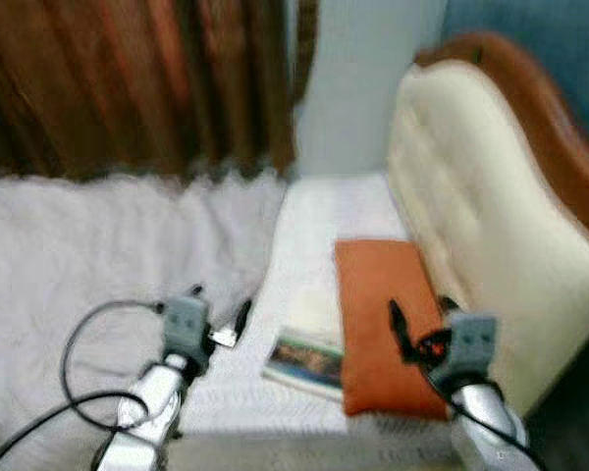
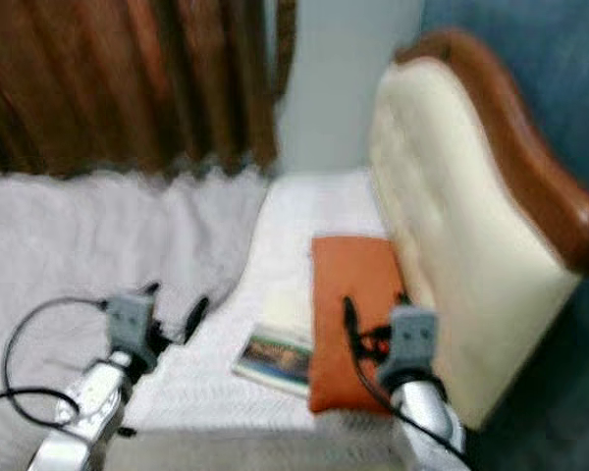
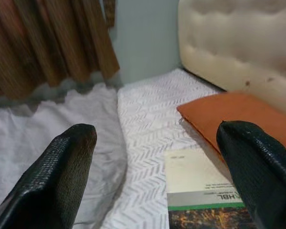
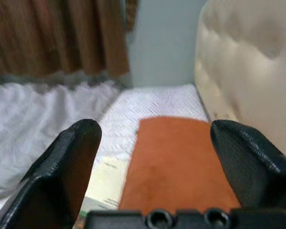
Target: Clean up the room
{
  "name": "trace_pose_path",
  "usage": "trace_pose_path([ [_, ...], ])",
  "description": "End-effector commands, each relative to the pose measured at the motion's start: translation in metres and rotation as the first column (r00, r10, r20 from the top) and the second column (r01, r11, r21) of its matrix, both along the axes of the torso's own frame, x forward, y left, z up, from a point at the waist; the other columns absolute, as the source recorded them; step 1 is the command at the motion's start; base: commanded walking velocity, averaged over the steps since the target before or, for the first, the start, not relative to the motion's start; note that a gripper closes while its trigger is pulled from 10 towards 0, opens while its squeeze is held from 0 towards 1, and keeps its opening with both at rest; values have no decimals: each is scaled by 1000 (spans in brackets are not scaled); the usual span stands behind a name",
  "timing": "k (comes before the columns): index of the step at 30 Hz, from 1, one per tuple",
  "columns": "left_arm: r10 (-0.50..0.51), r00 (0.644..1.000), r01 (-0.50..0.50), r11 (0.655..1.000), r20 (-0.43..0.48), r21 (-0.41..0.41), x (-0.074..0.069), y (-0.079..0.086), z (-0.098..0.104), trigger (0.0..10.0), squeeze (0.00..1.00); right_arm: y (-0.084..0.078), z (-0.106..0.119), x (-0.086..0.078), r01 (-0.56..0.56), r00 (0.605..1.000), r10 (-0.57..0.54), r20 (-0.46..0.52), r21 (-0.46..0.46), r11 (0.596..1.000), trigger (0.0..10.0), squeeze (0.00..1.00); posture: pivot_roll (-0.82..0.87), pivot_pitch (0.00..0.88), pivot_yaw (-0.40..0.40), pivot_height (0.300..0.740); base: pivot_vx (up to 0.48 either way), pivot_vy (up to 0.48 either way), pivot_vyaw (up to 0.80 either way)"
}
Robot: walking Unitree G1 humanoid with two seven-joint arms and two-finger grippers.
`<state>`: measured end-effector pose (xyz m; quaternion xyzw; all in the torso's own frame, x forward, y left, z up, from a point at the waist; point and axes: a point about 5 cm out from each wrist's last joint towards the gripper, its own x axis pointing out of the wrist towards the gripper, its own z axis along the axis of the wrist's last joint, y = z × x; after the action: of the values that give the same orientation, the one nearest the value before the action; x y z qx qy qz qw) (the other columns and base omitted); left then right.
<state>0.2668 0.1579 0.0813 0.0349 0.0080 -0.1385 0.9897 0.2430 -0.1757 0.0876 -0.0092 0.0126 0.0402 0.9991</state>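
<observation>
left pincer wide, empty | right pincer wide, empty | flat orange pillow | glossy book

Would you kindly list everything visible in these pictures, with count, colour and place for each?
Bed: one, white patterned cover, in front of the robot.
Blanket: one, pale grey-white, rumpled over the bed's left part.
Pillow: one, orange, flat on the bed beside the headboard.
Book: one, pale cover with a dark picture, on the bed just left of the pillow.
Headboard: one, cream padded with a brown wooden rim, on the right.
Curtain: one, brown, behind the bed on the left.
Wall: pale grey-blue, behind the bed.
Left end effector: one, black fingers open, above the bed, left of the book.
Right end effector: one, black fingers open, above the pillow.
</observation>
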Motion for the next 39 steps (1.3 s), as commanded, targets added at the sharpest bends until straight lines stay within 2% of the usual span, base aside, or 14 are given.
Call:
trace_pose_path([
  [1,-8,1000,8,1000,-4,-12,0,-7,-1,10000,0,-7,0,1,1,1000,-1,-4,-18,1000,10000,0,-93,9,59,740,458,0,0],
  [7,9,999,-10,1000,-32,-27,-7,-6,-9,10000,0,-8,-3,-5,-21,999,21,-26,-7,1000,10000,0,-97,34,53,740,450,0,0],
  [12,12,999,-12,1000,-47,0,-6,-3,-13,10000,0,-6,-5,-10,-38,999,38,-36,4,999,10000,0,-102,59,53,740,450,0,0],
  [15,19,993,-10,997,-117,80,7,4,-26,10000,0,-4,-4,-28,-45,997,46,-62,18,999,10000,0,-125,155,50,740,0,0,0],
  [16,20,988,-9,998,-153,69,13,5,-31,10000,0,-5,-4,-37,-40,996,42,-78,19,999,10000,0,-151,232,54,740,0,0,0],
  [18,11,977,3,998,-213,66,23,3,-41,10000,0,-8,-4,-55,-31,993,32,-117,14,999,10000,0,-188,302,48,740,0,0,0],
  [19,3,974,11,998,-228,60,26,3,-42,10000,0,-9,-4,-62,-28,991,30,-129,11,1000,10000,0,-188,302,48,740,0,0,0],
  [20,0,968,19,997,-251,75,28,2,-47,10000,0,-11,-2,-76,-24,988,25,-150,4,1000,10000,0,-240,385,41,740,0,0,0],
  [21,-5,962,25,997,-275,69,30,0,-50,10000,0,-13,-1,-89,-20,984,19,-178,-6,1000,10000,0,-272,422,33,740,0,0,0],
  [24,-7,954,29,997,-299,67,33,-3,-54,10000,0,-15,-2,-101,-13,978,10,-207,-16,1000,10000,0,-286,444,29,740,0,0,0],
  [25,-10,951,32,997,-308,68,40,-8,-54,10000,0,-17,13,-132,-3,967,-5,-254,-31,1000,10000,0,-385,582,-12,740,0,0,0],
  [27,-4,947,28,997,-321,72,45,-14,-54,10000,0,-15,23,-156,-4,953,-8,-304,-37,999,10000,0,-406,624,-21,740,0,0,0],
  [32,4,939,33,994,-343,100,53,-29,-54,10000,0,-10,44,-195,-10,915,-4,-403,-33,999,10000,0,-459,711,-40,740,0,0,0],
  [39,5,934,58,984,-357,166,56,-37,-54,10000,0,-3,59,-222,13,878,-26,-479,-32,999,10000,0,-516,755,-52,740,0,0,0],
])
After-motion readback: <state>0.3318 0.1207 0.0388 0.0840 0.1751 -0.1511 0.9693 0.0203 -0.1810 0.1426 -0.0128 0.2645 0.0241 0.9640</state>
